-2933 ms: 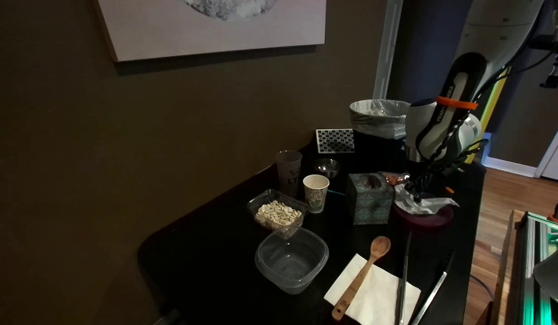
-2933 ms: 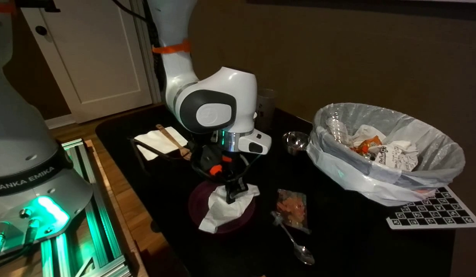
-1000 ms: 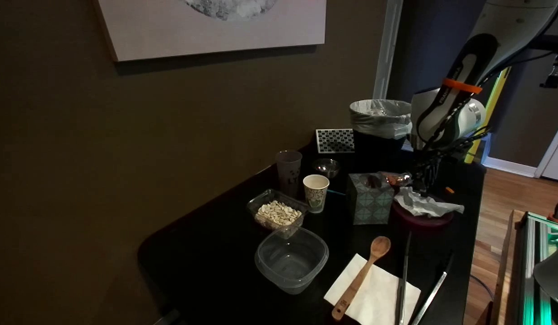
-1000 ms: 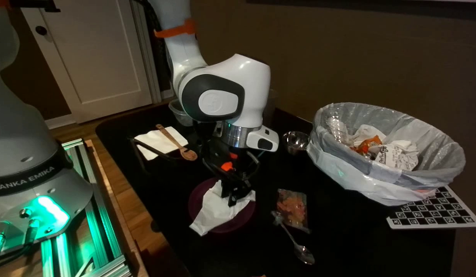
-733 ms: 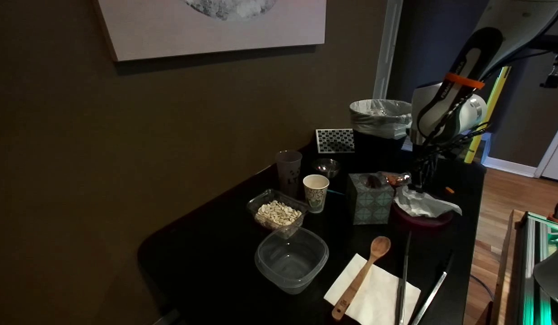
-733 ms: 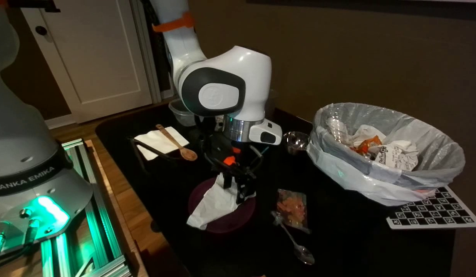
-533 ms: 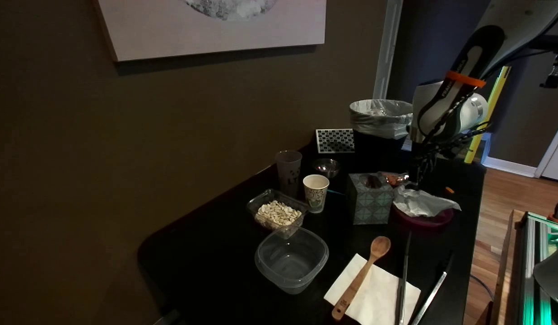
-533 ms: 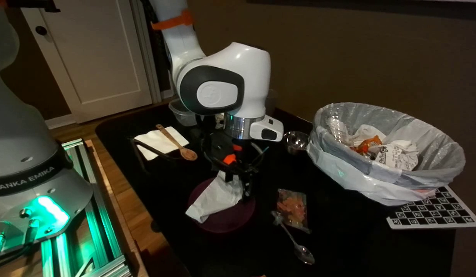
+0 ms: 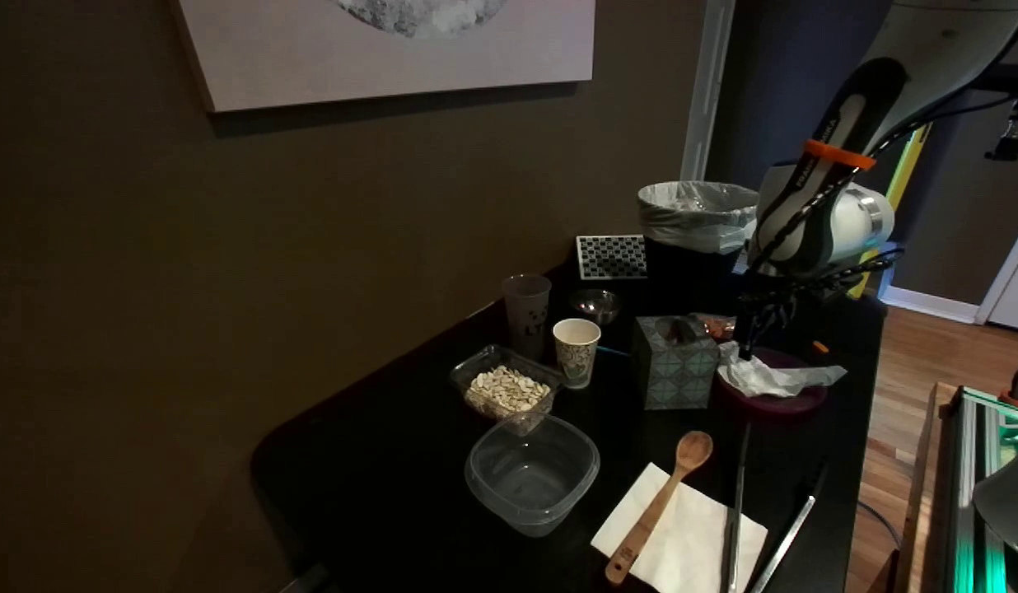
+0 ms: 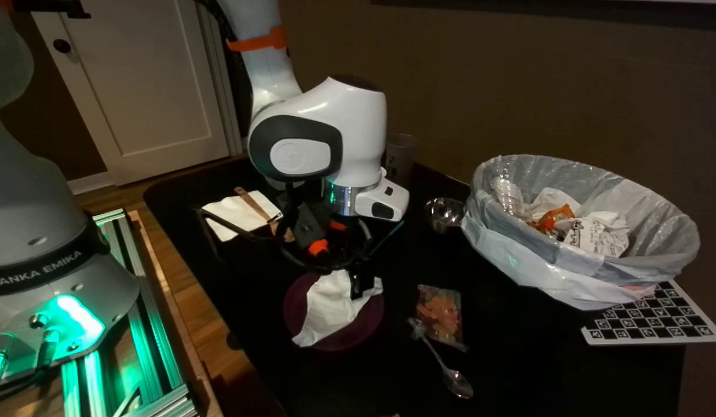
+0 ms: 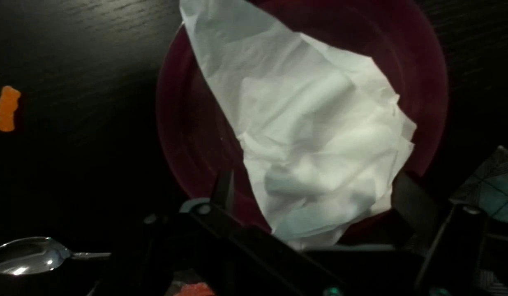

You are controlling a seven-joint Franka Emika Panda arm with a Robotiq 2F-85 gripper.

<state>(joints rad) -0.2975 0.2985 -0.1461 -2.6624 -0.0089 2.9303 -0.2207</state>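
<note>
Hand spread wide, low over paper tissue; nothing pinched. Jaws stand either side of the tissue's lower part in wrist view; contact w/ it can't be confirmed. Tissue lies crumpled on maroon plate, one corner overhanging the rim.

Technique, as judged: for a sound grip, centre a raised fold betw. the jaws, bring tips close to plate w/o pressing, then close slowly. Thin sheet would prob. slip or tear if caught by one edge only; take several layers. Raise straight up at first & check plate isn't dragged. Mind clearance on the patterned box side, where one finger stands nearest.

Box itself: upright, just beside plate. Packet of orange-red pcs. near plate, metal spoon w/ handle end at its corner. Small orange pc. loose on worktop. Further off: wooden spoon resting on flat napkin, paper cup, metal bowl, lined bin part-filled w/ refuse, clear tub. On wall beyond: canvas, lower part only in view.
</note>
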